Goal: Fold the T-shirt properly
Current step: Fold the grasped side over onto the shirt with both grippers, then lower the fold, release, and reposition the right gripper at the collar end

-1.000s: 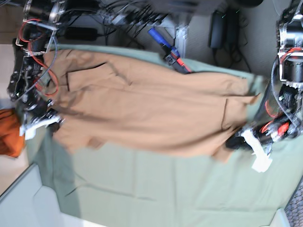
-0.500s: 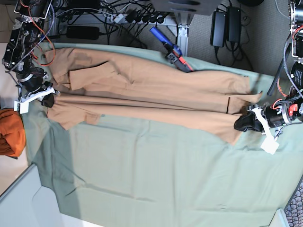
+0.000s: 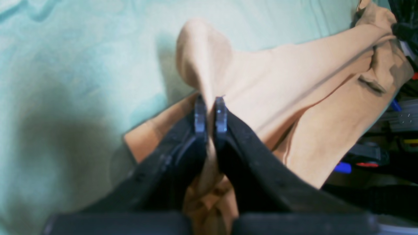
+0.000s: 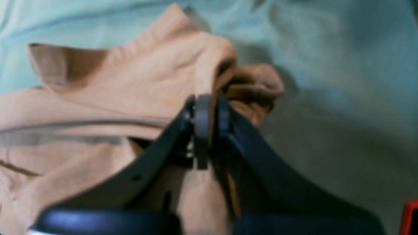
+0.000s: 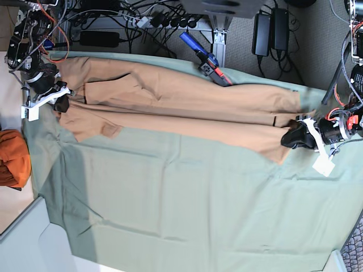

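The tan-orange T-shirt lies stretched lengthwise across the far half of the sage-green cloth, folded along its length, a sleeve flap near the left end. My left gripper at the right end of the base view is shut on the shirt's edge; the left wrist view shows the fabric pinched between its fingers. My right gripper at the left end is shut on the other end of the shirt; its wrist view shows bunched fabric between the fingers.
A bunched bright-orange cloth lies off the table's left edge. Cables, power bricks and a blue-red tool sit beyond the far edge. The green cloth's near half carries only wrinkles.
Both grippers moved toward the far edge, carrying the shirt's near fold with them. The shirt is now narrower and pulled tauter between the two ends.
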`<state>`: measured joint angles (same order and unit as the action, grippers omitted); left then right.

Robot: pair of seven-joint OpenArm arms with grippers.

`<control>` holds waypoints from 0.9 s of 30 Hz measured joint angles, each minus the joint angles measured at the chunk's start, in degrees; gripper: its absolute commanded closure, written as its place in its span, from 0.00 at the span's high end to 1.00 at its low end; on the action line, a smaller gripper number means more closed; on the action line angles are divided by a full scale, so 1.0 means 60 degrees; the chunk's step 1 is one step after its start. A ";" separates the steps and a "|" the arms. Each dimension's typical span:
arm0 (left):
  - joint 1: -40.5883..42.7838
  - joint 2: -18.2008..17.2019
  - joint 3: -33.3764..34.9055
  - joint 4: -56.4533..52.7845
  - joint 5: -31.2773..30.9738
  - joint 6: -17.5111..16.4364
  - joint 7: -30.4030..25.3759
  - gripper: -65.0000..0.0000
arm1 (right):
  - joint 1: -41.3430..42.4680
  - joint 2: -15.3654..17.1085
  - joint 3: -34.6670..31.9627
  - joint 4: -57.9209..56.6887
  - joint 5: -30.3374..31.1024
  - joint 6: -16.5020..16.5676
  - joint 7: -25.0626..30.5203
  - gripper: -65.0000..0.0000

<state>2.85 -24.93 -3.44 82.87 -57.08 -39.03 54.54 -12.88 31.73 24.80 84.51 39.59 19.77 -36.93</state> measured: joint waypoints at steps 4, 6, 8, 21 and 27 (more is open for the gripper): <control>-0.0004 0.0000 0.0000 0.0004 -0.0004 0.0000 -0.0175 0.00 | -0.0076 0.0004 0.0000 0.0004 -0.0277 0.0000 0.0007 0.65; 0.0000 0.0004 0.0000 0.0004 0.0004 -0.0004 -0.0168 0.00 | -0.0076 0.0004 0.0000 0.0004 -0.0342 0.0000 0.0004 0.68; 0.0000 0.0007 0.0000 0.0000 0.0004 -0.0004 -0.0168 0.00 | -0.0076 -0.0004 0.0102 0.0007 -0.0335 0.0000 0.0000 0.68; 0.0000 0.0026 0.0000 0.0004 0.0004 -0.0004 -0.0164 0.00 | 0.1158 -0.0448 0.1395 0.0776 -0.0153 0.0004 0.0160 0.68; 0.0000 0.0026 0.0004 0.0004 0.0000 -0.0004 -0.0164 0.00 | 0.2419 -0.0430 -0.0729 -0.0572 -0.0907 0.0007 0.0328 0.68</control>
<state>2.85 -24.77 -3.42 82.89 -57.08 -39.05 53.56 1.63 29.15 20.43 81.08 34.15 19.81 -34.96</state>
